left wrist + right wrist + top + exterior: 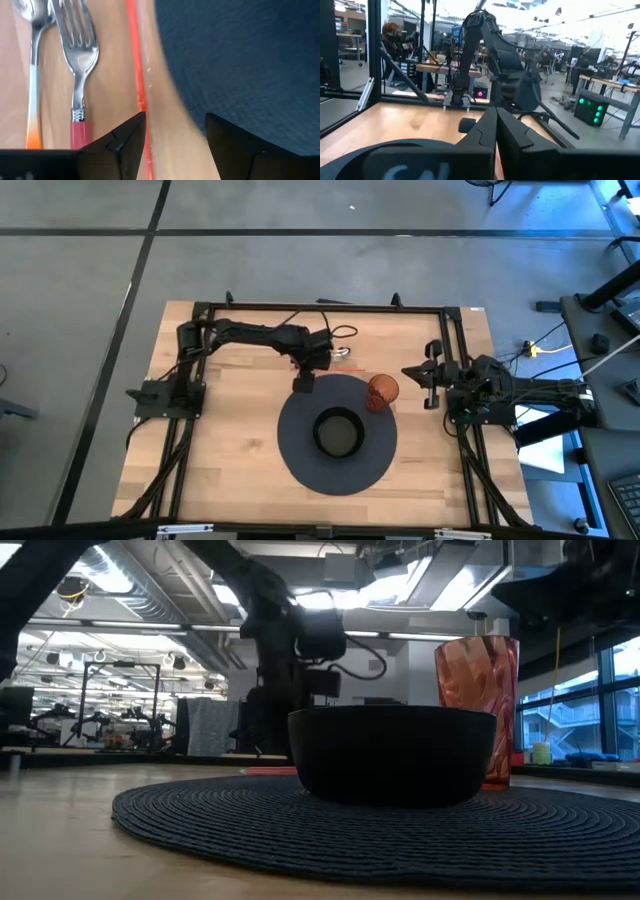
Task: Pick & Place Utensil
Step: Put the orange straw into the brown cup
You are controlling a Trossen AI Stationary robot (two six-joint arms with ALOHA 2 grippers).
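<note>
Left gripper (pixel 175 145) sits low over the far-middle part of the table (pixel 230 470), just off the far rim of the round dark mat (pixel 300 470). Jaws spread, nothing between them but bare wood and a thin orange-red utensil handle (pixel 135 60) running right by one finger (pixel 125 142).

Utensils lie flat on the wood beside the mat: fork (pixel 77 45) with a red handle, spoon (pixel 32 65) with an orange-white handle, parallel and close together, both off to the side of the gripper, not in its gap. Black bowl (pixel 337 432) sits mid-mat; orange cup (pixel 382 390) stands on the mat's far-right rim.

Right gripper (pixel 432 375) is parked near the right edge, jaws pressed together, holding nothing.

Step in hand, as I read it: lining up for a grasp on a utensil.

- The thin handle is at the edge of the gap, not centred. Shift sideways so it sits midway between the fingers before closing.
- Keep the fingers straddling across the handle, not along it.
- Go down until the tips nearly touch the wood; the handle is flat and thin.
- Watch the mat rim on the other finger's side; snagging it could drag the mat and bowl.
- The fork is close, so avoid nudging it.
</note>
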